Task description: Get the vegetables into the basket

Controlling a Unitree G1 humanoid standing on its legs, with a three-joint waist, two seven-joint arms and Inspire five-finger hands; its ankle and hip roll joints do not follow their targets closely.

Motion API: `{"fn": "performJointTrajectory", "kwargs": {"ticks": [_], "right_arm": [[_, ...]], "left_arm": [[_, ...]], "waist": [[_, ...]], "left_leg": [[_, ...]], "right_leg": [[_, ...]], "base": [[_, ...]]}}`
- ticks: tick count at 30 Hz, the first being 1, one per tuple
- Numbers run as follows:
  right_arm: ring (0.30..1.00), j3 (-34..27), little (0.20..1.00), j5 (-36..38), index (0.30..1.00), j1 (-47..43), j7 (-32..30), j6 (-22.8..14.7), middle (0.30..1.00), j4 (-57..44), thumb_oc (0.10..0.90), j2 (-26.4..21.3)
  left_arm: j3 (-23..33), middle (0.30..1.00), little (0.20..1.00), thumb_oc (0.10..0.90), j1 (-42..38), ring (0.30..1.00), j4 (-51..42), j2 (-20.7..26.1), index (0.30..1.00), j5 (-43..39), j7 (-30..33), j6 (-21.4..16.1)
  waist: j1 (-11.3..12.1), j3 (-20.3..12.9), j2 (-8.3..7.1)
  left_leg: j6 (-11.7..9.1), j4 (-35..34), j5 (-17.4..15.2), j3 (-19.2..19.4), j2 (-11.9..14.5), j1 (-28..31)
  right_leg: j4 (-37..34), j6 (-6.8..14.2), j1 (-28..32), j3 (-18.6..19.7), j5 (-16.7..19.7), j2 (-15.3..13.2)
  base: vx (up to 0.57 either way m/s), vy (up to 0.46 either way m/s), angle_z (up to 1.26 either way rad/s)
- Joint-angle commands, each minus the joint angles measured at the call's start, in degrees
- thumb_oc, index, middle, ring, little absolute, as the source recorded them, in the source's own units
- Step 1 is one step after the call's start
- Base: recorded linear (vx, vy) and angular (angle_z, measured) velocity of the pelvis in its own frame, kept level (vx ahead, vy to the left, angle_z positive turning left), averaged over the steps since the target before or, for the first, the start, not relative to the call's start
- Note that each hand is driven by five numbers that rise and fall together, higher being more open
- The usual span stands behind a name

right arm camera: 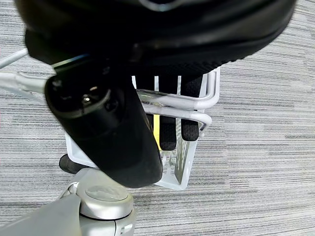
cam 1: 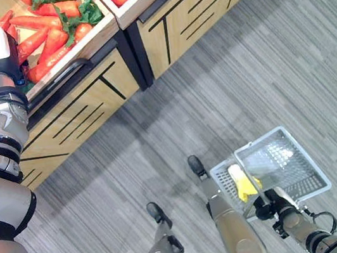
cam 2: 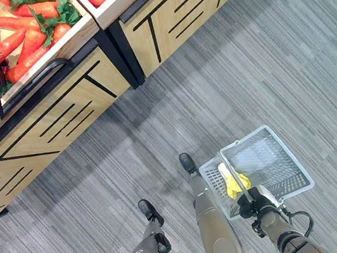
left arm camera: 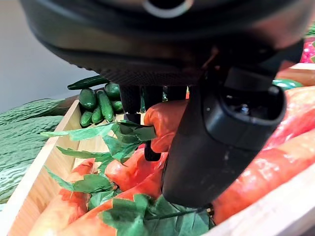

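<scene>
Left hand (left arm camera: 216, 132) down in the wooden crate (cam 1: 94, 39), fingers (left arm camera: 150, 123) curled round a carrot (left arm camera: 165, 123) among leafy carrots (cam 1: 46, 40), apparently for lifting out. Right hand (cam 1: 273, 203) closed round the wire handle (right arm camera: 172, 103) of the grey basket (cam 1: 306, 188), hung low above the floor. Inside already: a yellow vegetable (cam 1: 244, 182).

Right hand (right arm camera: 170, 125) curled round the wire handle (right arm camera: 167, 102) of the white basket (right arm camera: 184, 162), thumb (right arm camera: 106, 132) standing out beside the fingers. Basket hanging above grey striped floor (right arm camera: 261, 147). Something yellow (right arm camera: 156, 130) inside the basket, mostly hidden behind the fingers.
</scene>
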Motion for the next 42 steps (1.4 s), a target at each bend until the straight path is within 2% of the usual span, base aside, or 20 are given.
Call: {"fn": "performJointTrajectory", "kwargs": {"ticks": [1,8,21,29,32,39,42], "right_arm": [[0.3,2.94,0.3,0.31,0.3,3.2,1.03,0.68,0.3,3.0,0.4,-0.41],[0.3,2.25,0.3,-0.48,0.3,4.09,1.59,1.09,0.3,3.48,0.4,-0.77],[0.3,0.35,0.3,-3.28,0.3,6.26,3.46,3.35,0.3,6.63,0.4,-0.84],[0.3,-0.71,0.3,-4.92,0.3,7.07,5.14,4.76,0.3,8.1,0.4,-0.33],[0.3,-1.31,0.3,-4.91,0.3,7.34,5.49,5.09,0.3,8.41,0.4,-0.21],[0.3,-2.82,0.3,-5.66,0.3,8.36,6.85,6.43,0.3,9.1,0.4,0.86],[0.3,-3.86,0.3,-6.03,0.3,8.64,7.21,7.34,0.3,9.16,0.4,1.36]], "left_arm": [[1.87,0.3,0.3,0.4,-5.62,0.3,-0.75,7.07,0.3,2.05,3.04,1.45],[3.11,0.3,0.3,0.4,-3.85,0.3,-3.15,8.14,0.3,2.32,2.82,1.02],[5.78,0.3,0.3,0.4,0.14,0.3,-5.74,7.96,0.3,3.5,1.01,0.71],[6.67,0.3,0.3,0.4,4.23,0.3,-8.18,8.7,0.3,4.46,-2.16,-0.07],[6.97,0.3,0.3,0.4,4.61,0.3,-10.07,9.18,0.3,4.27,-2.75,-0.47],[13.6,0.3,0.3,0.4,11.21,0.3,-19.87,10.13,0.3,0.82,-3.71,-1.4],[18.58,0.3,0.3,0.4,15.34,0.3,-26.18,10.58,0.3,-1.83,-3.48,-1.97]], "waist": [[0.7,-2.25,-0.97],[1.42,-4.7,-1.77],[3.04,-7.8,-4.51],[4.25,-12.0,-5.16],[4.57,-12.64,-5.15],[5.65,-14.84,-5.45],[5.99,-15.49,-5.9]], "left_leg": [[-2.5,0.05,2.78,-5.85,1.25,-1.54],[-2.67,0.05,2.64,-6.98,1.65,0.18],[-2.33,0.05,0.72,-7.87,1.71,9.42],[-1.68,0.05,-0.71,-8.1,0.89,15.57],[-1.49,0.05,-0.98,-8.37,0.5,16.58],[-0.64,0.05,-2.03,-9.46,-0.69,19.93],[-0.36,0.05,-2.38,-9.75,-1.23,20.88]], "right_leg": [[-0.27,5.16,5.79,-5.97,-5.35,-2.33],[-0.47,5.14,8.36,-7.29,-5.79,-2.69],[-0.74,5.32,18.3,-9.24,-8.39,-3.1],[-0.74,5.94,24.82,-10.09,-9.36,-3.98],[-0.64,6.13,25.96,-10.38,-9.46,-4.29],[-0.34,6.69,29.96,-11.35,-9.77,-5.43],[-0.18,7.01,31.28,-11.84,-9.81,-6.02]], "base": [[0.04,-0.003,0.02],[0.02,-0.008,0.08],[0.04,0.015,0.08],[0.04,0.037,0.06],[0.01,0.034,0.06],[-0.02,0.037,0.13],[-0.04,0.031,0.1]]}}
